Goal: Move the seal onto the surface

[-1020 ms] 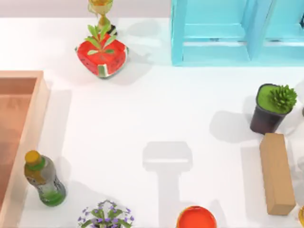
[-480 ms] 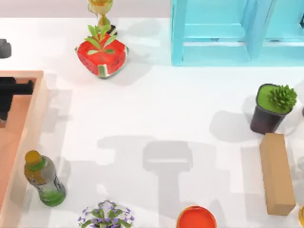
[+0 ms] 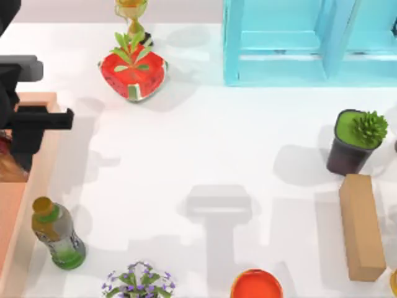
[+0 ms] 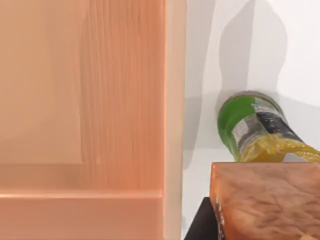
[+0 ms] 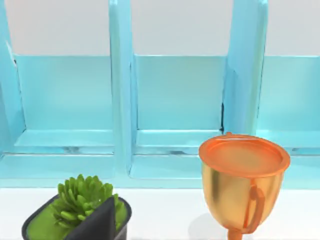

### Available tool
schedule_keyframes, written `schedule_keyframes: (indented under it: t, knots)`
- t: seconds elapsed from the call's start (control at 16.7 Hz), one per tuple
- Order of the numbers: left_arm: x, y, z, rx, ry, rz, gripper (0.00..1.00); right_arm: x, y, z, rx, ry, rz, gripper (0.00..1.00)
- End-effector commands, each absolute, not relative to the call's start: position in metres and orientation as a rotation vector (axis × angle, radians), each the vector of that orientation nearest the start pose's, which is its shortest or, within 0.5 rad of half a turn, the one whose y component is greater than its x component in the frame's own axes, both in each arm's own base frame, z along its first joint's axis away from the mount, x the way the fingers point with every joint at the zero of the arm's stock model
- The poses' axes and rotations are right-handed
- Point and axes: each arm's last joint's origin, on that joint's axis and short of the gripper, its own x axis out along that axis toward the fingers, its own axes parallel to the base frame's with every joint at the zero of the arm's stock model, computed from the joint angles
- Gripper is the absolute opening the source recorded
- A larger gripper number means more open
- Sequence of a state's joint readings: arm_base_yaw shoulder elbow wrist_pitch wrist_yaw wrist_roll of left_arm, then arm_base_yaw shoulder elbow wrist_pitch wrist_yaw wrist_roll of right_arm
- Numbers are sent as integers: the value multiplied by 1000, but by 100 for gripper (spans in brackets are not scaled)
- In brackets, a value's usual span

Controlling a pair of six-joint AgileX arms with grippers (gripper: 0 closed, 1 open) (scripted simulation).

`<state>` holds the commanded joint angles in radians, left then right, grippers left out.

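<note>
Left gripper (image 3: 15, 133) at frame left pinches the seal (image 4: 267, 200) over the tray (image 3: 43, 180) rim; carry rightward past the bottle (image 3: 57, 234), lower onto bare surface (image 3: 205, 143).

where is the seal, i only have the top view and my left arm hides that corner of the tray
Observer: The left wrist view shows the seal close up, its tan-orange body against a dark finger of the left gripper.
Operator: ok and what does the right wrist camera face
Observer: A gold cup and a succulent pot, both standing before the blue shelf.
</note>
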<state>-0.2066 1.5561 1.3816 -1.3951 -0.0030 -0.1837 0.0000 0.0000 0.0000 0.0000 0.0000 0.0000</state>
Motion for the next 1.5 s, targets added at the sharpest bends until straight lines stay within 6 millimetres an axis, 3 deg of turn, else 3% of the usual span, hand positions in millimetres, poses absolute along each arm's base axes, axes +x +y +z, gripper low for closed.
schedule_keyframes:
  t: [0.24, 0.42, 0.6, 0.78, 0.96, 1.08, 1.5]
  knots:
    - [270, -53, 282, 18, 1564, -15, 0, 106, -1, 160, 0, 0, 0, 100]
    - [286, -74, 280, 12, 1541, -19, 0, 106, -1, 160, 0, 0, 0, 100]
    - [316, -116, 260, 10, 1548, -22, 0, 106, -1, 160, 0, 0, 0, 100]
    - [344, -168, 213, 34, 1610, -2, 0, 106, -1, 160, 0, 0, 0, 100]
    - [352, -221, 182, 32, 1597, -3, 0, 106, -1, 160, 0, 0, 0, 100]
    - [353, -243, 173, 19, 1573, -14, 0, 106, -1, 160, 0, 0, 0, 100]
    - [354, -246, 167, 17, 1571, -15, 0, 106, -1, 160, 0, 0, 0, 100]
